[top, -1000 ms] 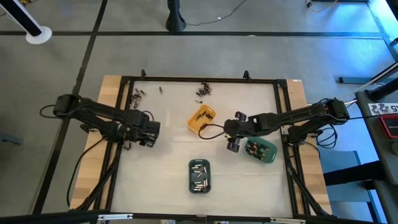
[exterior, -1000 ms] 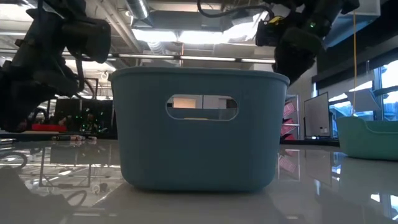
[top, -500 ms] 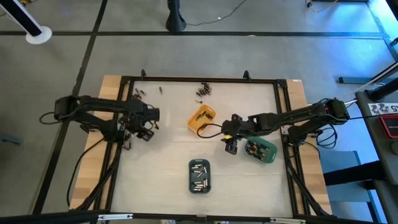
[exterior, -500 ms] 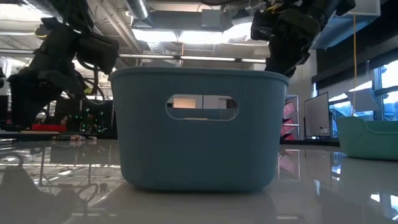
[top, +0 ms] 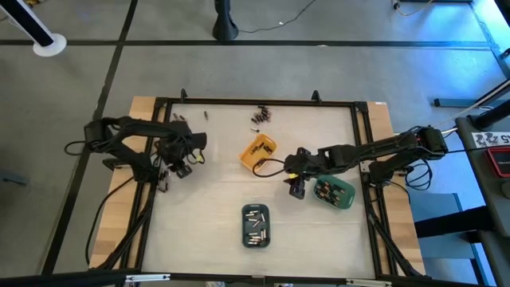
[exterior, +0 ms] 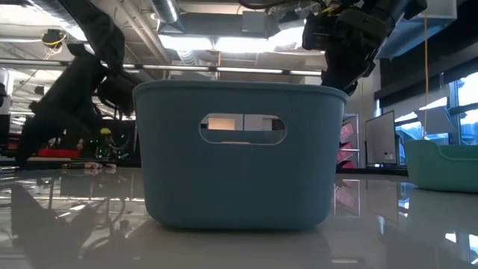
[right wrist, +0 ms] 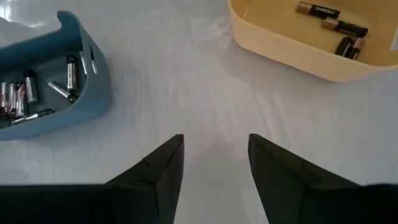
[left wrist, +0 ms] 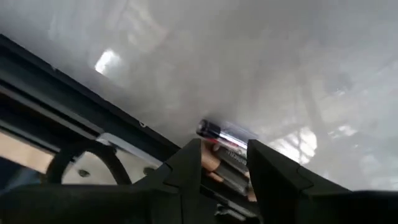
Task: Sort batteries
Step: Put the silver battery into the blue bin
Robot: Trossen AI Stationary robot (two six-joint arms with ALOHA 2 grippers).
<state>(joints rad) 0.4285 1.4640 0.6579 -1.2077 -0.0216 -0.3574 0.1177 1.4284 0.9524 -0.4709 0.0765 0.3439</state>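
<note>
Loose batteries lie on the table along its far edge: a cluster (top: 176,119) near the far left corner, a single one (top: 205,114) and another cluster (top: 260,115). My left gripper (top: 183,155) is open and points at a small heap by the middle of the left edge. In the left wrist view that small heap of batteries (left wrist: 221,140) shows between its fingertips (left wrist: 224,152). I cannot tell whether they touch it. My right gripper (top: 296,187) hovers open and empty among the orange tray (top: 257,153), green tray (top: 333,191) and blue tray (top: 255,226). Its fingertips (right wrist: 214,149) hang over bare table.
The blue tray (right wrist: 43,93) holds several silvery batteries, and the orange tray (right wrist: 311,37) holds dark, copper-ended ones. The black table frame (left wrist: 74,118) runs just behind the left cluster. In the low view the blue tray (exterior: 239,157) fills the middle. Bare table lies near the left side.
My left gripper has swung from the left middle of the table toward the far left corner, turning to face the small battery heap by the middle of the left edge. My right gripper has shifted a little toward the table's left edge and stayed open.
</note>
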